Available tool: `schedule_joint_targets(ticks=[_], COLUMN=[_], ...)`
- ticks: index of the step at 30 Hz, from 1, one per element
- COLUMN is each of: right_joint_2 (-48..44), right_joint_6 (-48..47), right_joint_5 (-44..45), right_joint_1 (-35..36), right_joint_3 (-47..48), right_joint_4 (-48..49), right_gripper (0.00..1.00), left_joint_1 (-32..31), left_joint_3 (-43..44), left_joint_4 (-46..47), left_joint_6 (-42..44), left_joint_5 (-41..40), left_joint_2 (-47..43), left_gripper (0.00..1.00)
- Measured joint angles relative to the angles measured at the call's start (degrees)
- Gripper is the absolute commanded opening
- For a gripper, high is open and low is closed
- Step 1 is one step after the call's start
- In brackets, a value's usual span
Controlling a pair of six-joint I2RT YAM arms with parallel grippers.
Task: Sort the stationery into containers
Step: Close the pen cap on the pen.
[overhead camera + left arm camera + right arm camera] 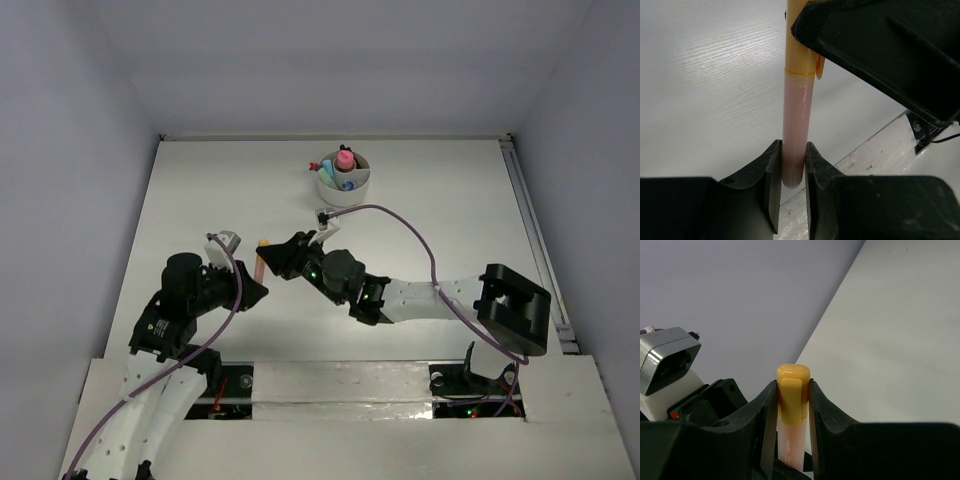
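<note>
Orange-capped and pink-barrelled, one marker (pixel 260 264) is held above the bench (pixel 450 220) by both arms: its barrel end is pinched by the left end effector (pixel 791 170), its cap clamped by the right end effector (pixel 791 392). A handover is judged to be in hand; one grip must be let go before the marker is carried to the white cup (pixel 340 196), well beyond.

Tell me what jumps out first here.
One marker is clamped at both ends near the table's middle: the left claw on its pale pink barrel, the right claw on the yellow-orange cap. At the far side, a white cup holds pink and blue pieces.
</note>
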Motion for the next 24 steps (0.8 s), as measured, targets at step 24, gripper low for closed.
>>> schedule_joint_targets(ticks=[24], right_joint_2=[-0.22], right_joint_6=[-5.16], right_joint_5=[-0.31], right_joint_1=[0.11], right_joint_3=[3.43], right_joint_4=[-8.39], right_gripper=[0.00], left_joint_1=[0.59], left_joint_3=[0.87], left_joint_4=[0.39], left_joint_6=[0.26], left_joint_5=[-0.11], left_joint_2=[6.84], left_gripper=[0.00])
